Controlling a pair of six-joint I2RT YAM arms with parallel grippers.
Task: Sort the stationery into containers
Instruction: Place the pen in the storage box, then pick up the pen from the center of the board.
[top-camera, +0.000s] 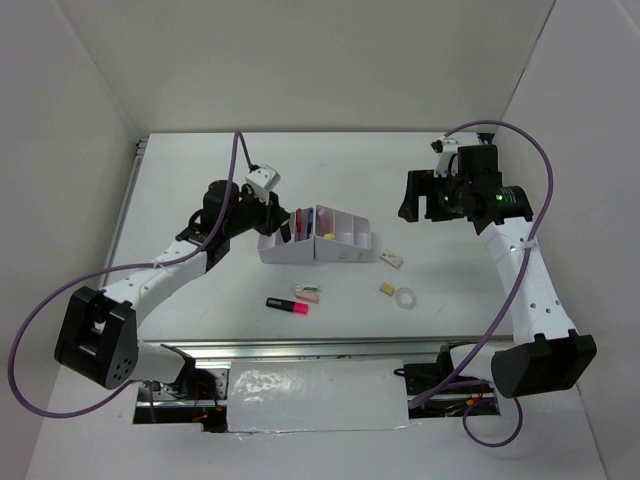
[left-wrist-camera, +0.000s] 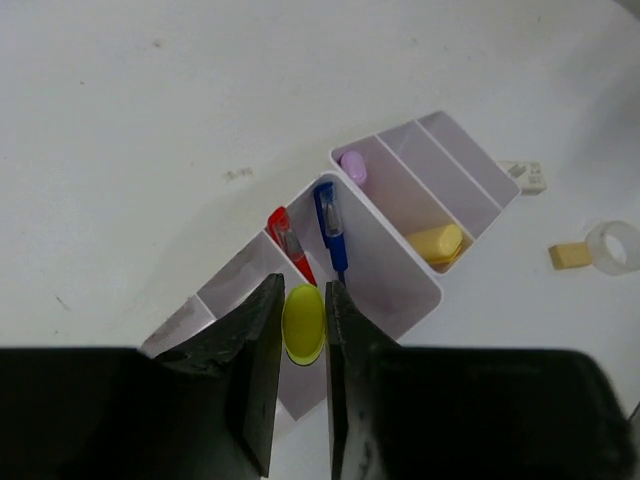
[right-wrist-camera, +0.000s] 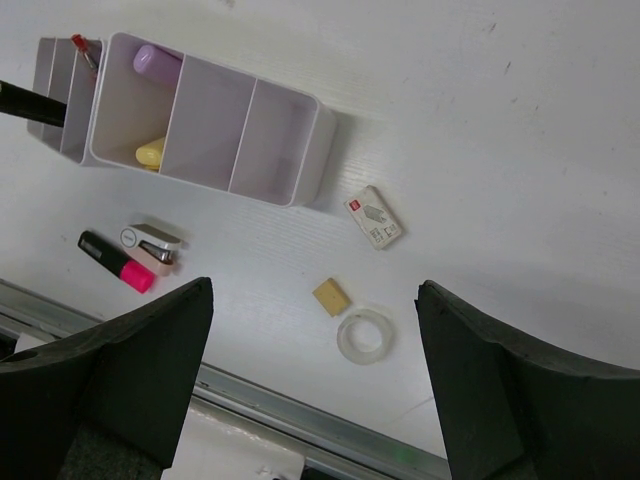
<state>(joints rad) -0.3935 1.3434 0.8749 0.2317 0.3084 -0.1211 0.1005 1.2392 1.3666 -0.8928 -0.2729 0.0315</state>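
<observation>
The white organiser (top-camera: 340, 247) stands mid-table. My left gripper (top-camera: 277, 217) is shut on the black-yellow highlighter (left-wrist-camera: 303, 328), whose yellow cap shows between the jaws, and holds it over the organiser's left unit (left-wrist-camera: 372, 268). The organiser holds a red pen (left-wrist-camera: 288, 240), the blue pen (left-wrist-camera: 329, 218), the purple marker (left-wrist-camera: 353, 167) and the cream stick (left-wrist-camera: 437, 243). My right gripper (top-camera: 437, 196) is open and empty, high above the table's right side. Below its wide-open jaws (right-wrist-camera: 315, 295) lie the tan eraser (right-wrist-camera: 331, 296) and the clear tape ring (right-wrist-camera: 364, 337).
The black-pink highlighter (top-camera: 287, 305) and a small pink-white item (top-camera: 308, 293) lie in front of the organiser. A white labelled eraser (top-camera: 392, 259) lies right of it. A metal rail (top-camera: 300, 348) runs along the near table edge.
</observation>
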